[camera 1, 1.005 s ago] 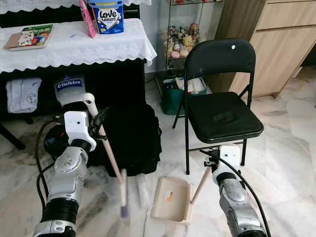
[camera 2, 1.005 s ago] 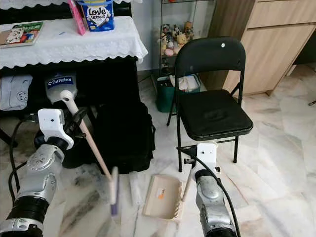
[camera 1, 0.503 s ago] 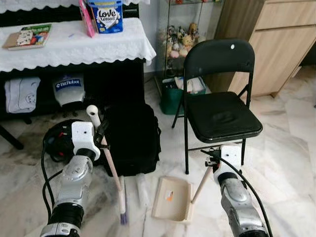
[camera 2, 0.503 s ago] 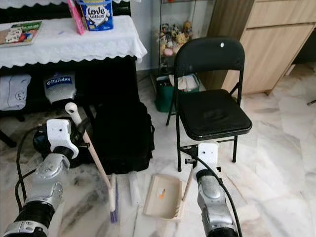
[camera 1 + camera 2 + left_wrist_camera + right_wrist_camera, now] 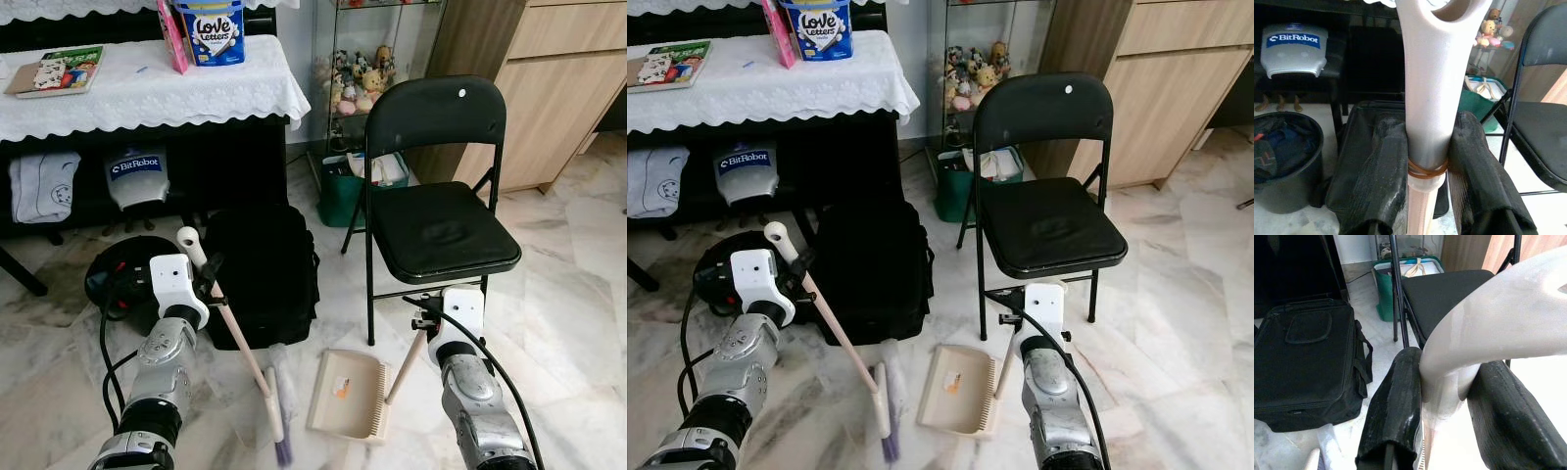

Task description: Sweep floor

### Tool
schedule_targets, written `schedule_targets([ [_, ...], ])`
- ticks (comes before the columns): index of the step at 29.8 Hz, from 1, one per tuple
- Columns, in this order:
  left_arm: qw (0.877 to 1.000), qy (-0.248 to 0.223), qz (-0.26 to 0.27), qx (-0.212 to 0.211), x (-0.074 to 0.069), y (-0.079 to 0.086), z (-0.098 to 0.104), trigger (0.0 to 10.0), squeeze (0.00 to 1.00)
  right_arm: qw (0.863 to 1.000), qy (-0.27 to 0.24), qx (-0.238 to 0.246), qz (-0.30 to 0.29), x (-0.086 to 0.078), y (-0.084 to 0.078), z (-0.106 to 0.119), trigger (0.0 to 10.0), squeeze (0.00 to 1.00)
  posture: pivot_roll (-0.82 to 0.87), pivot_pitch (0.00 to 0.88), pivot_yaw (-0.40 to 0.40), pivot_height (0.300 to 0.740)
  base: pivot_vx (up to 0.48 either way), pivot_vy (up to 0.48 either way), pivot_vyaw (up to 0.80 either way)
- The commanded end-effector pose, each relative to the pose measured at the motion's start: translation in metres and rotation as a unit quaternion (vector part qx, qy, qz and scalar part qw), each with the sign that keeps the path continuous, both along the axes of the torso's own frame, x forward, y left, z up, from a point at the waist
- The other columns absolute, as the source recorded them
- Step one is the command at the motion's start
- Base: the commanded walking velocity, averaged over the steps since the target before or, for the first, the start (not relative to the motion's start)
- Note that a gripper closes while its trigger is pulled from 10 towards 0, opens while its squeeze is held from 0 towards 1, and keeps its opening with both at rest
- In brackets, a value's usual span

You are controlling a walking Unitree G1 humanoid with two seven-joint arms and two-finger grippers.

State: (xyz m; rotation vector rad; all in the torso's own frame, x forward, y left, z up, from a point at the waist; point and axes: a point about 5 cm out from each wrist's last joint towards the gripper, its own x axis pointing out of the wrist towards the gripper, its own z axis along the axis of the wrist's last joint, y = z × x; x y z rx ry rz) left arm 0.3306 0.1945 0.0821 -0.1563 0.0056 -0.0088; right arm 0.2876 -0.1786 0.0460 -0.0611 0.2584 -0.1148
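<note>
Two grippers at work, broom and dustpan on the marble floor (image 5: 578, 294).
Left gripper (image 5: 1425, 161) clamps the broom (image 5: 235, 338) handle; right gripper (image 5: 1447, 396) clamps the dustpan (image 5: 348, 394) handle beside the black bag (image 5: 265, 269) and chair (image 5: 441, 225).

Across the lower frame the floor (image 5: 578, 294) is showing as polished, veined marble, catching a soft gloss. The broom (image 5: 235, 338) is looking like smooth pale plastic at its handle top, pinkish and matt down the shaft, and the dustpan (image 5: 348, 395) is reading as matt beige plastic. At centre the bag (image 5: 263, 269) is appearing as dull black fabric; the folding chair (image 5: 441, 211) is showing black painted metal and a faintly shiny padded seat. At upper left a white lace-edged cloth (image 5: 147, 88) is draping, and at upper right the cabinet (image 5: 549, 88) is showing matt light wood grain.
</note>
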Motion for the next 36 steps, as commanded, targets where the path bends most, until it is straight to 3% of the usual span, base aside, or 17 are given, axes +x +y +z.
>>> schedule_targets([
  [1, 0.999, 0.002, -0.022, -0.039, 0.004, -0.005, 0.002, 10.0, 0.0, 1.0, -0.009, -0.001, -0.005, 0.001, -0.002, 0.004, 10.0, 0.0, -0.07, 0.089, -0.013, 0.74, 0.0, 0.0, 0.0],
  [3, 0.998, 0.004, -0.033, -0.047, 0.004, -0.006, 0.001, 10.0, 0.0, 1.0, -0.009, -0.001, -0.006, 0.001, -0.002, 0.004, 10.0, 0.0, -0.07, 0.089, -0.013, 0.74, 0.0, 0.0, 0.0],
  [4, 0.997, 0.009, -0.063, -0.051, 0.003, -0.01, 0.001, 10.0, 0.0, 1.0, -0.008, -0.001, -0.006, 0.001, -0.003, 0.003, 10.0, 0.0, -0.07, 0.089, -0.013, 0.74, 0.0, 0.0, 0.0],
  [8, 0.993, 0.014, -0.109, -0.035, 0.002, -0.012, 0.001, 10.0, 0.0, 1.0, -0.007, -0.002, -0.007, 0.001, -0.004, 0.003, 10.0, 0.0, -0.07, 0.089, -0.014, 0.74, 0.0, 0.0, 0.0],
  [19, 0.985, -0.007, -0.173, -0.004, 0.002, -0.008, 0.016, 10.0, 0.0, 1.0, -0.006, -0.003, -0.005, 0.002, -0.003, 0.002, 10.0, 0.0, -0.06, 0.081, -0.016, 0.74, 0.0, 0.0, 0.0],
  [29, 0.995, -0.041, -0.085, 0.045, 0.01, 0.009, 0.031, 10.0, 0.0, 1.0, -0.001, -0.006, -0.006, 0.002, -0.003, 0.001, 10.0, 0.0, -0.06, 0.074, -0.015, 0.74, 0.0, 0.0, 0.0],
  [36, 0.996, -0.056, -0.049, 0.056, 0.009, 0.006, 0.031, 10.0, 0.0, 1.0, -0.001, -0.006, -0.007, 0.001, -0.002, 0.001, 10.0, 0.0, -0.06, 0.072, -0.013, 0.74, 0.0, 0.0, 0.0],
])
